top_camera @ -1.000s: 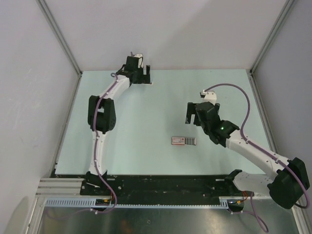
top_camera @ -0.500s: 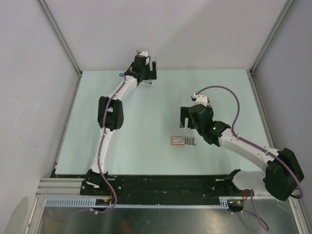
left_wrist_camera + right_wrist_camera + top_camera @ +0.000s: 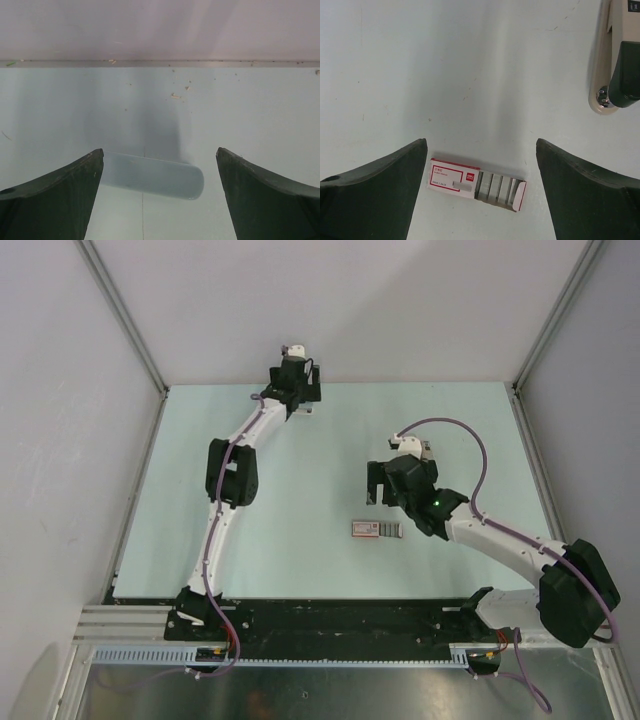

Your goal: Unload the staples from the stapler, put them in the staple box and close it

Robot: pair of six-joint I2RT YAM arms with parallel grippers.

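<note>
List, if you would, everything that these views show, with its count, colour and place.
stapler: one, beige and dark green, on the table just beyond the right gripper
block: one, pale blue, lying near the table's far edge, between the left jaws
box: one, red and white, open at one end, mid-table by the right jaws
staples: several grey strips, inside the box
bits: a few, pale, by the far wall; too small to identify
table: one, pale green
left gripper: one, black, jaws open
right gripper: one, black, jaws open

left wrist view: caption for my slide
Open left gripper framing the pale blue block, close to the back wall.
</note>
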